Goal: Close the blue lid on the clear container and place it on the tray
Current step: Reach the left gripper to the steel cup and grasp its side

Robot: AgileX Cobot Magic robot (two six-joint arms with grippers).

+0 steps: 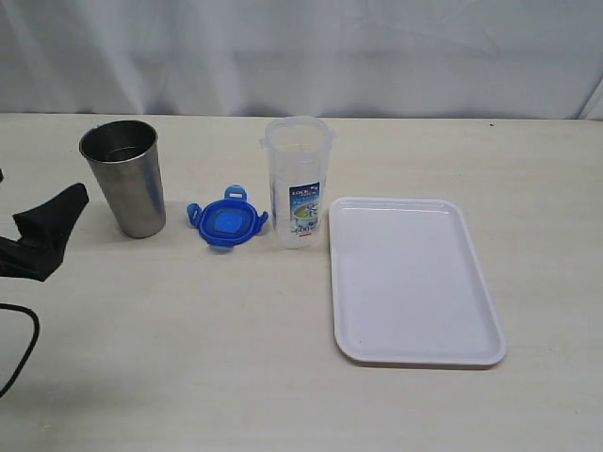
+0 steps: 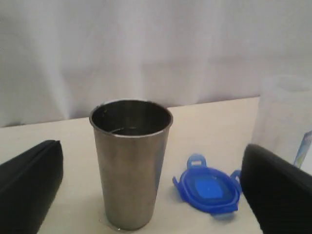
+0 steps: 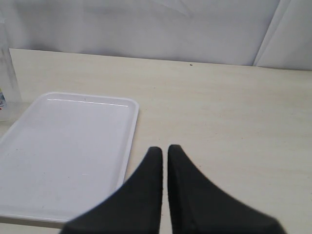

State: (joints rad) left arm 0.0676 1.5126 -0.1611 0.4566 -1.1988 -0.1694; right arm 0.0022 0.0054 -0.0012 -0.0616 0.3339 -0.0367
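Toward the far edge of the table (image 1: 188,358), near its middle, the clear container (image 1: 298,179) stands upright and uncovered. The blue lid (image 1: 226,221) lies flat between it and a steel cup (image 1: 122,179); whether lid and container touch is hard to tell. The tray (image 1: 471,353) lies just beside the container's other side. The left gripper (image 2: 152,151) is spread wide facing the cup, grasping nothing. The right gripper (image 3: 164,150) is clenched on nothing high above the table, short of the tray.
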